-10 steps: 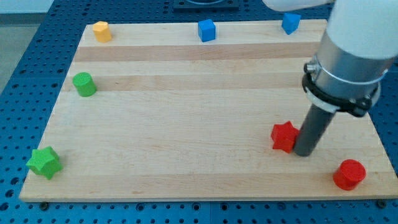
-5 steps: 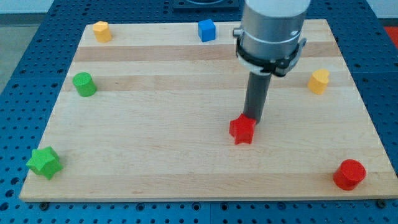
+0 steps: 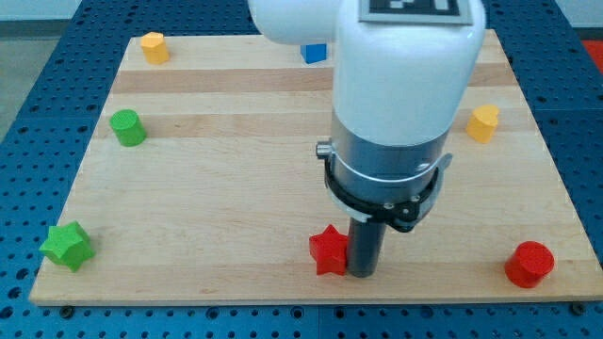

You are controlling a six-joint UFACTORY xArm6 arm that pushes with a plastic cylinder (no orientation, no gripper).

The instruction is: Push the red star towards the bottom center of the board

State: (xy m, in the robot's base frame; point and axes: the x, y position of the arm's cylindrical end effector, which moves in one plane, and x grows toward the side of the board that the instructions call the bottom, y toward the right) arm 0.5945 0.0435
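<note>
The red star [image 3: 328,250] lies on the wooden board [image 3: 236,188] near the view's bottom edge, just right of centre. My tip [image 3: 362,274] stands on the board right beside the star, touching its right side. The arm's white and grey body rises above the tip and hides the middle of the board behind it.
A red cylinder [image 3: 529,264] sits at the bottom right. A green star [image 3: 67,246] sits at the bottom left and a green cylinder [image 3: 126,127] at the left. Yellow blocks sit at the top left [image 3: 154,46] and the right [image 3: 484,123]. A blue block [image 3: 315,53] shows partly at the top.
The red star has slid down and to the left, from the board's right side to near the bottom centre. My tip moved with it and now stands at its right side.
</note>
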